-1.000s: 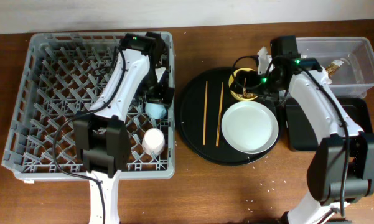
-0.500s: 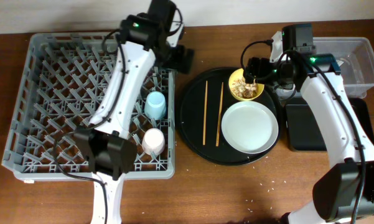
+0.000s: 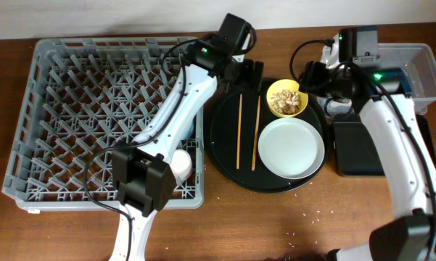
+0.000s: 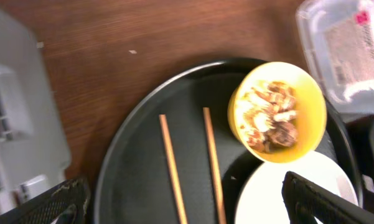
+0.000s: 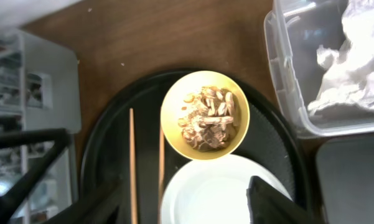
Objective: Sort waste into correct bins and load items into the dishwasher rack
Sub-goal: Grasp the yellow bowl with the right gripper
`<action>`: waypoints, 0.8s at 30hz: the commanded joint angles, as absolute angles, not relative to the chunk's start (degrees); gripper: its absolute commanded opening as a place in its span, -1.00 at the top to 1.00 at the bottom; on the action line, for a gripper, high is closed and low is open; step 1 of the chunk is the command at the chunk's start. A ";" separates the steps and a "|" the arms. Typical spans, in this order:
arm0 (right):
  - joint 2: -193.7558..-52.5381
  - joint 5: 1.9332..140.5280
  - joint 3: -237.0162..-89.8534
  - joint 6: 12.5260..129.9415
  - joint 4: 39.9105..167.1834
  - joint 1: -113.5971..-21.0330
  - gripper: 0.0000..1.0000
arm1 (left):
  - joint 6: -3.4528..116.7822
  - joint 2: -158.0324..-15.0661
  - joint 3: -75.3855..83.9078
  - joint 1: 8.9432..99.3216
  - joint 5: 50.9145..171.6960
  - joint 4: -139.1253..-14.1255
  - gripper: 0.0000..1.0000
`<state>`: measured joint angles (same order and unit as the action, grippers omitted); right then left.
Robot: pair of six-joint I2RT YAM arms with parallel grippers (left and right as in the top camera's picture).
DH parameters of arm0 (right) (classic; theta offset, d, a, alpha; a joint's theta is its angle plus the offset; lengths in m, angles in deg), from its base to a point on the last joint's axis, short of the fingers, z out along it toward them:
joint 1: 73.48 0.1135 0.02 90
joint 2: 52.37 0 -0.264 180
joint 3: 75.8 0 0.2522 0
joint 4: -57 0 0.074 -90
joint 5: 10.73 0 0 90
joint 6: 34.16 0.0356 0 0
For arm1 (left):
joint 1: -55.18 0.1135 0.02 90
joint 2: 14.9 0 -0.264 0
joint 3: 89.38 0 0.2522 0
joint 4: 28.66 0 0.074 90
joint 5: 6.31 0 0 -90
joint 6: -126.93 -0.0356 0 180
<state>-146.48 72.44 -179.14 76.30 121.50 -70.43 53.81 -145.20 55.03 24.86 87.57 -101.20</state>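
Observation:
The yellow bowl (image 3: 287, 98) holds tan-brown food scraps (image 5: 206, 118) and stands on the round black tray (image 3: 225, 156), behind the white plate (image 3: 290, 147). Two chopsticks (image 3: 239, 130) lie left of the plate. My left gripper (image 3: 248, 72) is open and empty, above the tray's far left rim; in its wrist view (image 4: 187, 206) the chopsticks (image 4: 171, 168) lie between the fingers. My right gripper (image 3: 313, 76) is open and empty, just right of the bowl. The pinkish-white cup (image 3: 180, 163) sits in the grey rack (image 3: 65, 109). The blue cup is hidden under my left arm.
The clear tub (image 3: 421, 54) at the back right holds white tissues (image 5: 355, 68). The shallow black tray (image 3: 363, 156) lies in front of it, right of the round tray. The rack's right wall is close to the round tray. Crumbs lie on the table's back.
My left gripper left the blue cup in the rack and swung right to the round tray's rim. My right gripper drew back from the bowl, up and to the right, uncovering it.

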 commanded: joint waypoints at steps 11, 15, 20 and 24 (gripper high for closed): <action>-161.32 83.37 -178.64 72.28 110.16 -58.76 -0.14 | 55.54 -136.90 59.21 38.91 82.37 -112.24 -0.99; -163.86 85.78 -178.64 72.13 109.72 -57.88 -0.10 | 55.52 -136.92 59.21 41.07 82.37 -115.32 -0.99; -164.42 85.71 -178.64 70.40 106.71 -57.58 0.11 | 55.54 -136.92 59.21 41.20 82.37 -115.50 -0.99; -166.33 85.99 -178.64 68.04 105.83 -56.94 0.13 | 55.54 -136.92 59.21 41.20 82.37 -115.50 -0.99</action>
